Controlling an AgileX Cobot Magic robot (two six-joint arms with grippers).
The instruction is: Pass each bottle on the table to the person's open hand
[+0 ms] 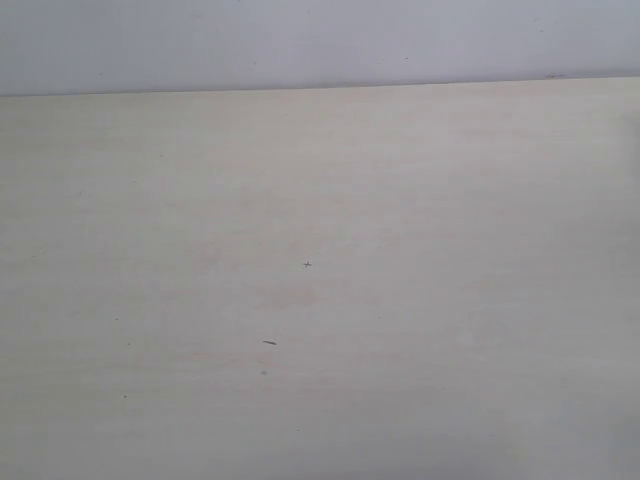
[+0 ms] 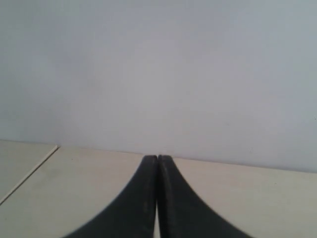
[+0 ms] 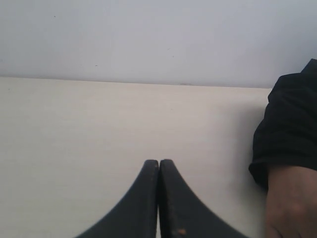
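Observation:
No bottle shows in any view. The pale beige table [image 1: 320, 300] fills the exterior view, bare except for a few tiny dark specks; neither arm appears there. In the left wrist view my left gripper [image 2: 157, 157] is shut, its black fingers pressed together with nothing between them, high over the table [image 2: 74, 188]. My right gripper [image 3: 158, 161] is likewise shut and empty over the table [image 3: 99, 129]. A person's forearm [image 3: 290, 203] in a black sleeve [image 3: 287, 134] rests at the table beside the right gripper; the hand itself is out of view.
A pale grey wall [image 1: 320, 40] rises behind the table's far edge. A seam or table edge [image 2: 29, 171] runs diagonally near the left gripper.

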